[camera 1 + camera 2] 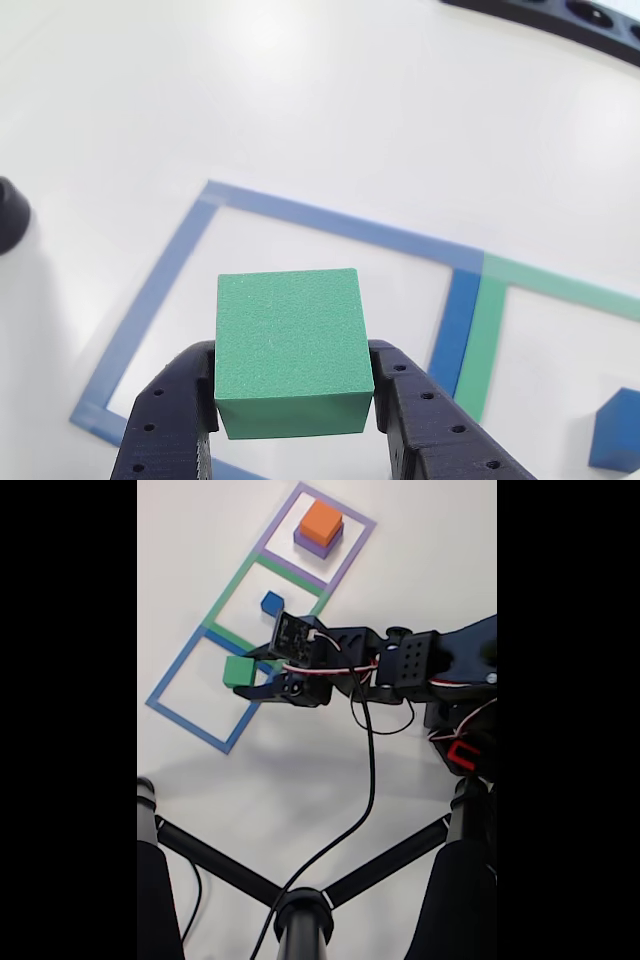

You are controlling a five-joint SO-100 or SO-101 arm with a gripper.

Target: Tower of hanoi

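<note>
My gripper [293, 368] is shut on the green cube [290, 345], with one black finger on each side. In the fixed view the gripper [252, 673] holds the green cube [239, 670] over the blue square outline [178, 685]. I cannot tell whether the cube touches the table. The small dark blue cube [271, 603] sits inside the green outline [232, 592] and also appears at the right edge of the other view [618, 432]. The orange cube [321, 521] is stacked on the purple cube [316, 546] inside the purple outline [360, 525].
The three flat outlines lie in a diagonal row on the white table [420, 560]. A black strip with round holes [560, 14] lies at the far edge. A black rounded object [10, 212] is at the left. Black stand legs [300, 905] cross the near part of the table.
</note>
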